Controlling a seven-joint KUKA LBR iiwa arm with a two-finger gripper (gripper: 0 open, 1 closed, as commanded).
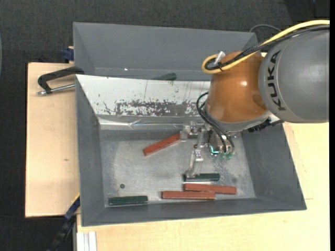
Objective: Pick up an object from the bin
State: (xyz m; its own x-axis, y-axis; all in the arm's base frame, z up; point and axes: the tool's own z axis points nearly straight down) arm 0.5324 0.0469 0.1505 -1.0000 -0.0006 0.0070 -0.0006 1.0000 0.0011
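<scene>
two red-brown sticks [209, 189] lie beside the dark green stick [205, 177] under the claw [197, 167], grip state unclear.

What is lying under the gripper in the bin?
A dark green stick lies just under the gripper, with two red sticks next to it. The bin floor beneath the arm's orange cover is hidden.

Bin [88, 156]: grey sheet metal, matt; floor scuffed, back wall flecked with dark scratch marks. Red-brown sticks [161, 145]: matt, smooth, plastic-like. Dark green sticks [127, 200]: slight sheen. Orange wrist cover [235, 90]: smooth, glossy. Pincer [193, 171]: bare bright metal.
</scene>
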